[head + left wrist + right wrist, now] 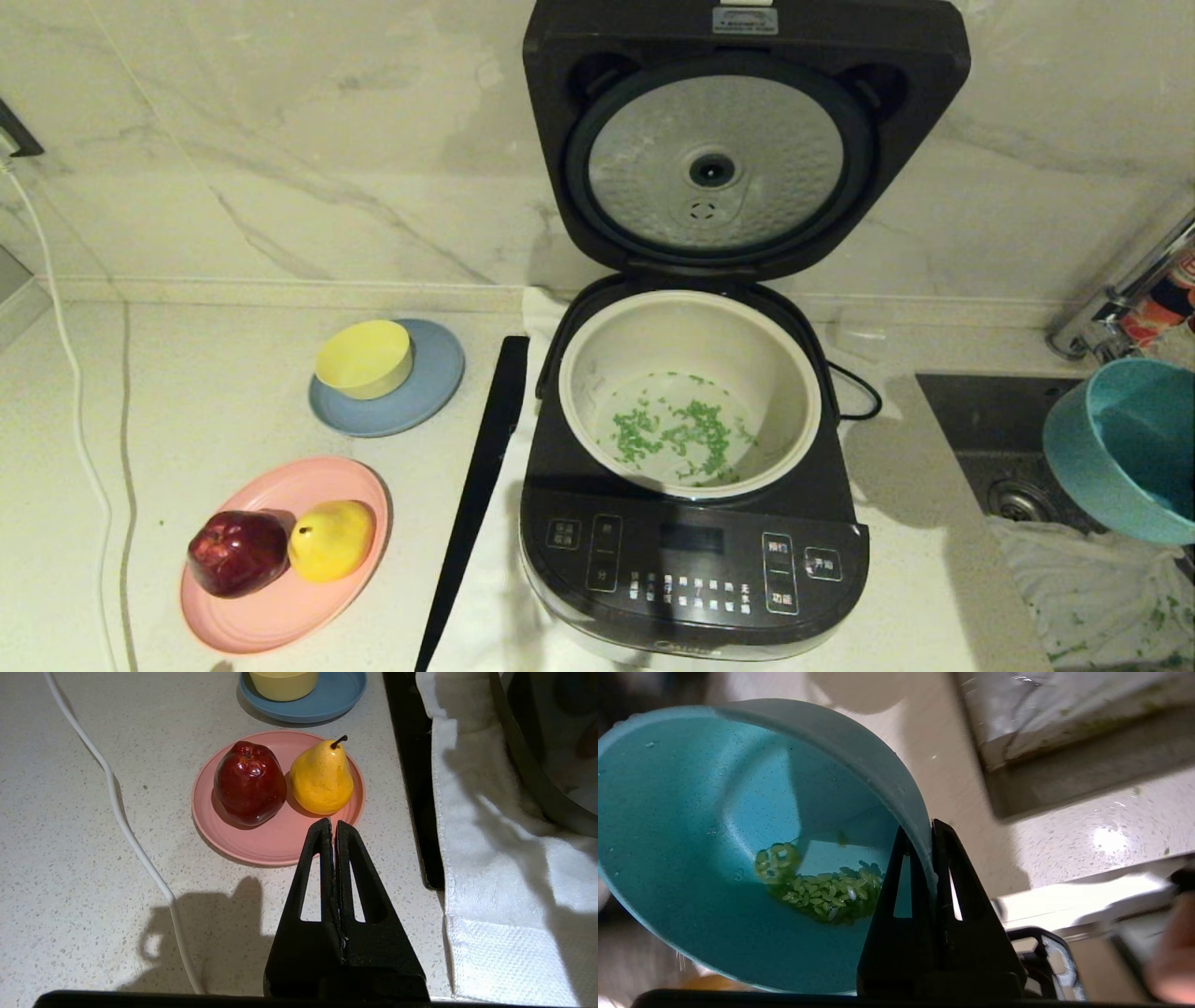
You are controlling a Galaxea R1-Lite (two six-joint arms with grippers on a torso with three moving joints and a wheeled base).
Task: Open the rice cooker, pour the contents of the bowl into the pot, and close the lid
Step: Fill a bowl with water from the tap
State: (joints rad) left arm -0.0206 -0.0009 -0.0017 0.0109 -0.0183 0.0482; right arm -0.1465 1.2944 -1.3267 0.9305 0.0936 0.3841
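The rice cooker stands open, with its lid upright against the wall. Green contents lie scattered on the bottom of the cream pot. At the head view's right edge the teal bowl hangs tilted over the sink. In the right wrist view my right gripper is shut on the rim of the bowl, and a clump of green contents still sits inside. My left gripper is shut and empty, hovering over the counter near the pink plate.
A yellow bowl sits on a grey-blue plate. The pink plate holds a red apple and a yellow pear. A black strip and a white towel lie beside the cooker. A white cable runs at the left, and the sink is at the right.
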